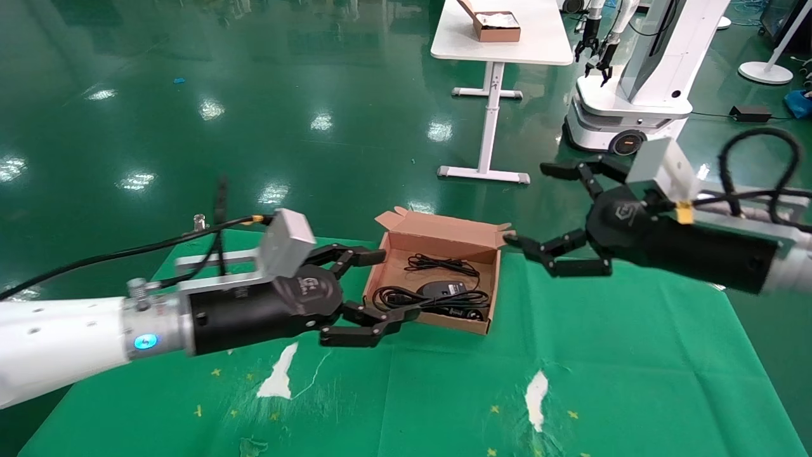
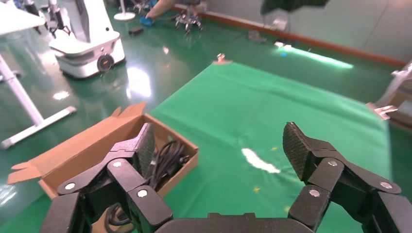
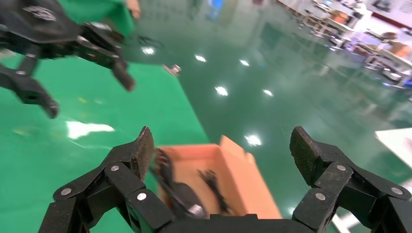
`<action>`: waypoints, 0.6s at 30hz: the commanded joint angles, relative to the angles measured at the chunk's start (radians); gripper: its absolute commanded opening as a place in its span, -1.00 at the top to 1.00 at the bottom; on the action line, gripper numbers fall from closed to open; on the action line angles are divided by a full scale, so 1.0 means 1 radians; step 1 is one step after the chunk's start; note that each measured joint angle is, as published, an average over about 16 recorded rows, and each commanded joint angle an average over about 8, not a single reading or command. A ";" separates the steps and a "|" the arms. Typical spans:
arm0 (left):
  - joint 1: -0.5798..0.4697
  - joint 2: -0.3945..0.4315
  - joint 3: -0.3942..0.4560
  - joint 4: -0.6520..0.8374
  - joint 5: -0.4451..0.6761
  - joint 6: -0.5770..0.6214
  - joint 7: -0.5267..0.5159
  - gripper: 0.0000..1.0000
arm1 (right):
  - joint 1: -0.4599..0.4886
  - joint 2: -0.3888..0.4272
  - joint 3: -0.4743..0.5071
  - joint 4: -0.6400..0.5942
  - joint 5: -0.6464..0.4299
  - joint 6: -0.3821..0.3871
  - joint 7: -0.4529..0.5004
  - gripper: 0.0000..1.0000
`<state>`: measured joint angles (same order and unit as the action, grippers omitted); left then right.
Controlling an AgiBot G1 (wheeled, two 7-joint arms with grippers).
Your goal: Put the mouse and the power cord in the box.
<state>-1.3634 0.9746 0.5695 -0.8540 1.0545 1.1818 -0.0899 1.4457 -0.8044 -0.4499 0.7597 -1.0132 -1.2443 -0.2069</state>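
The brown cardboard box (image 1: pixel 444 244) lies open on the green cloth, its flap lid standing at the back. Inside, the black mouse (image 1: pixel 441 290) rests near the front with its thin cable (image 1: pixel 439 263) bundled behind it. The thick power cord (image 1: pixel 396 297) loops along the front of the box. My left gripper (image 1: pixel 393 285) hovers open at the box's left side, holding nothing. My right gripper (image 1: pixel 528 204) is open and empty, raised beside the box's right rear corner. The left wrist view shows the box (image 2: pixel 92 143) and cord (image 2: pixel 167 155); the right wrist view shows the box (image 3: pixel 243 179) and mouse (image 3: pixel 187 201).
The green cloth has white torn patches (image 1: pixel 279 374) (image 1: pixel 536 390) near me. Its far edge runs just behind the box. Beyond, on the green floor, a white table (image 1: pixel 501 44) carries a small brown box (image 1: pixel 496 26), and another robot (image 1: pixel 634 82) stands beside it.
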 commanded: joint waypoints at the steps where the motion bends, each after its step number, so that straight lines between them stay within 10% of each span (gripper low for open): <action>1: 0.020 -0.026 -0.021 -0.030 -0.023 0.022 -0.007 -1.00 | -0.028 0.015 0.013 0.040 0.022 -0.019 0.030 -1.00; 18: 0.194 -0.244 -0.195 -0.289 -0.218 0.211 -0.066 -1.00 | -0.270 0.141 0.124 0.382 0.206 -0.183 0.287 -1.00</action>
<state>-1.1687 0.7297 0.3741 -1.1439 0.8362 1.3933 -0.1558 1.1754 -0.6637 -0.3259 1.1416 -0.8074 -1.4273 0.0804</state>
